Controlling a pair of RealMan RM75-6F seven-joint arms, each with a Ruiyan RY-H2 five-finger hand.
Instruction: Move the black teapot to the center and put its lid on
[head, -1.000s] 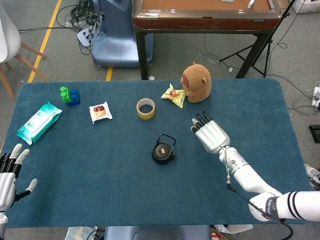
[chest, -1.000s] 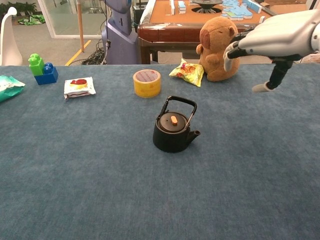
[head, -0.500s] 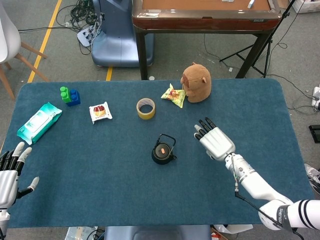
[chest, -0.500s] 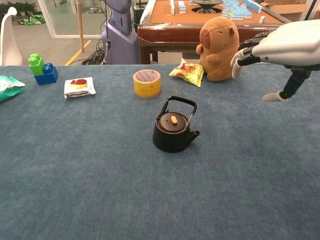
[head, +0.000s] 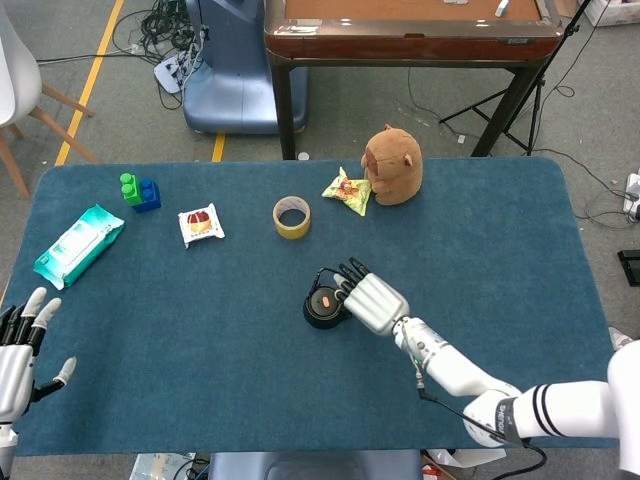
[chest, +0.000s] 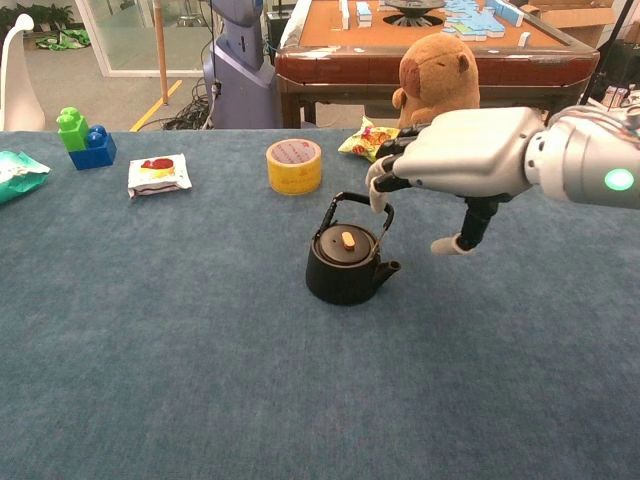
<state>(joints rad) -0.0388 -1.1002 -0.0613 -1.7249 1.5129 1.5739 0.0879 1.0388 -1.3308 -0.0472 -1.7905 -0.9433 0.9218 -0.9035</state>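
Teapot (chest: 347, 265) sits mid-worktop, lid (chest: 345, 243) on, just under my right hand (chest: 462, 160), fingers spread, holding nothing. I'd lower gently and hook the handle (chest: 360, 203) squarely, avoiding tipping. Left hand (head: 18, 350) idles open.
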